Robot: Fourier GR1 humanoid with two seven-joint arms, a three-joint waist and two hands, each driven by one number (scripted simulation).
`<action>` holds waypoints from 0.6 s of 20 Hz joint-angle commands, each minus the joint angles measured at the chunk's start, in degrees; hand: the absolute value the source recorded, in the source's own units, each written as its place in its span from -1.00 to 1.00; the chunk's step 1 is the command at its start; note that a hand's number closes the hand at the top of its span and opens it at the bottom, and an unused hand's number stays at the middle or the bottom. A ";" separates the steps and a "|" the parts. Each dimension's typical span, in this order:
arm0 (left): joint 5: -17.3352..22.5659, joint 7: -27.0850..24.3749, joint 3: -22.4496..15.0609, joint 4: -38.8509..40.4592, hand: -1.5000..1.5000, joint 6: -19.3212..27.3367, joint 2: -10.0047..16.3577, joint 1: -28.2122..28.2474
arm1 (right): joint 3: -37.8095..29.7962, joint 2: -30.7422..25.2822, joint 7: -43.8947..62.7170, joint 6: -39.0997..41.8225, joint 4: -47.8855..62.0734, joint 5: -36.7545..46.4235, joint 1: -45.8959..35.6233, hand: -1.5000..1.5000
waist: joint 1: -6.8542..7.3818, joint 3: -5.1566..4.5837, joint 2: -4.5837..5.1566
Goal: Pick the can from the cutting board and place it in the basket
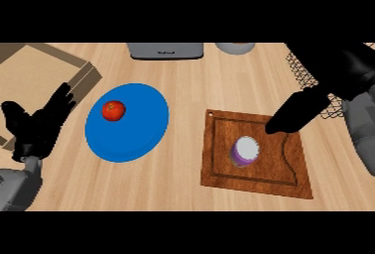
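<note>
A purple can with a white top stands upright near the middle of the brown wooden cutting board. My right hand hangs above the board's far right corner, fingers straight and pointing down-left toward the can, a short gap from it and holding nothing. The wire basket sits at the right edge of the counter, mostly hidden behind my right hand and forearm. My left hand rests open at the left edge, fingers up.
A blue plate with a red tomato lies left of the board. A cardboard box is at the far left, a grey appliance and a grey bowl along the back edge.
</note>
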 commanded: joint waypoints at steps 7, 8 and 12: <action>-2.10 1.13 1.07 -0.16 0.00 0.56 -1.63 -0.53 | -9.00 -6.00 10.98 9.92 -8.79 -23.36 5.33 -1.00 | -0.17 0.12 0.28; -0.99 3.05 2.27 -1.73 0.00 -1.47 0.82 -0.93 | -8.35 -5.75 12.85 7.70 -12.75 -23.95 7.90 -1.00 | -0.23 0.13 0.16; -2.89 1.24 1.92 -2.28 0.00 -0.67 -1.49 1.95 | -16.25 -9.83 4.42 5.40 -20.01 -23.02 19.21 -1.00 | -0.01 0.19 0.33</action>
